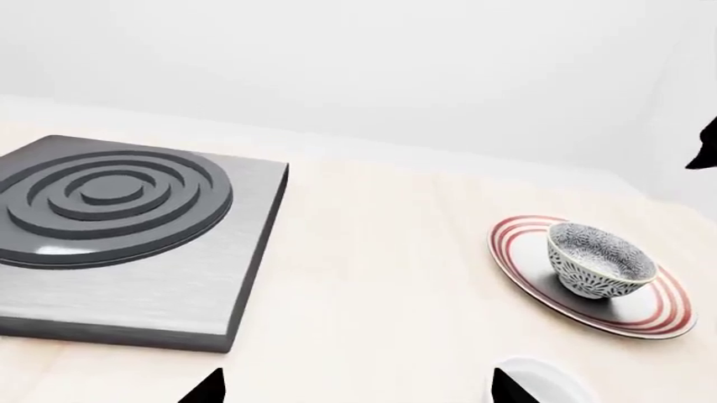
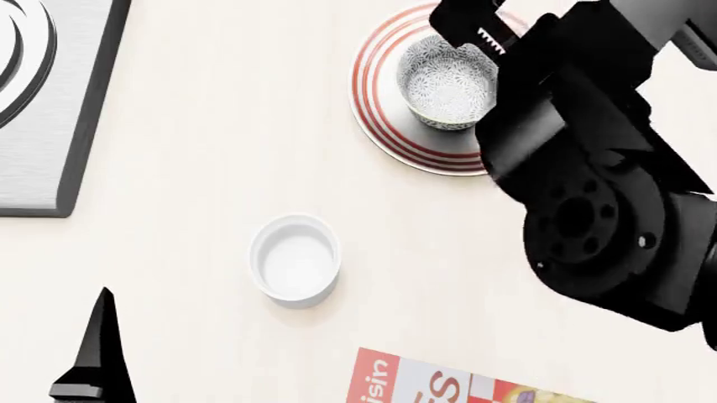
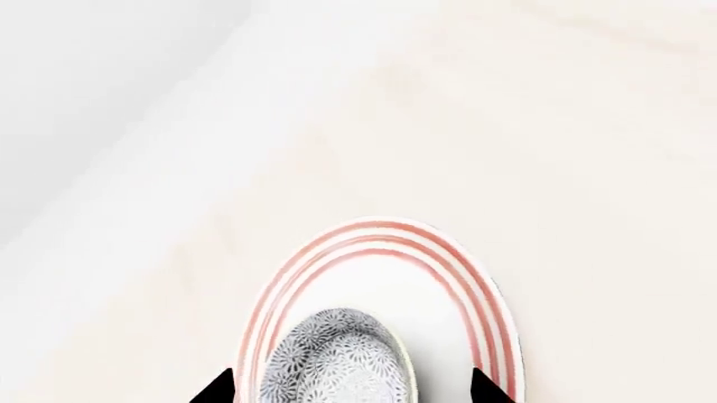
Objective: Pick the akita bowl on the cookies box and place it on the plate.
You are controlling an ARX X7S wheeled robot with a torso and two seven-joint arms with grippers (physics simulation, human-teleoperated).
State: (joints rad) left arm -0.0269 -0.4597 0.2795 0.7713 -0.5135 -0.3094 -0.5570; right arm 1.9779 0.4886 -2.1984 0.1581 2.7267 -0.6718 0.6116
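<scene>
**Akita bowl seated on the plate, right gripper spread above it**

Akita bowl (image 2: 448, 81) upright on the plate (image 2: 379, 109), resting on the plate's surface, roughly centred in the head view. Speckled grey-and-white inside and out, whitish at the bottom. Same pairing plain in the left wrist view: bowl (image 1: 599, 260) standing on the ringed plate (image 1: 526, 260), nothing else on it.

Right gripper (image 3: 349, 388) hanging over the bowl (image 3: 336, 361), fingertips spread apart on either side of the rim, not touching it as far as visible; jaws open. Only the two dark tips inside that view. Bulky black right arm in the head view covering the plate's edge from about 2 to 5 o'clock, and part of the bowl's rim at 3 o'clock.

Left gripper (image 1: 353, 388) showing as two dark tips set wide apart, nothing between them; open. One black finger (image 2: 96, 357) at 7 o'clock in the head view.

Around: small plain white cup (image 2: 295, 258) near centre, toward 7 o'clock from the plate, well apart from it. Grey stove slab (image 2: 45, 109) with raised concentric rings at 10 o'clock, cut off by the frame edge. Cookies box (image 2: 448, 382) at 6 o'clock, only its far corner in view, lettering cropped and not readable whole; bare on the part showing. Pale wooden table (image 2: 224, 126) under everything.

Bowl cut off in the right wrist view, near half out of frame.
</scene>
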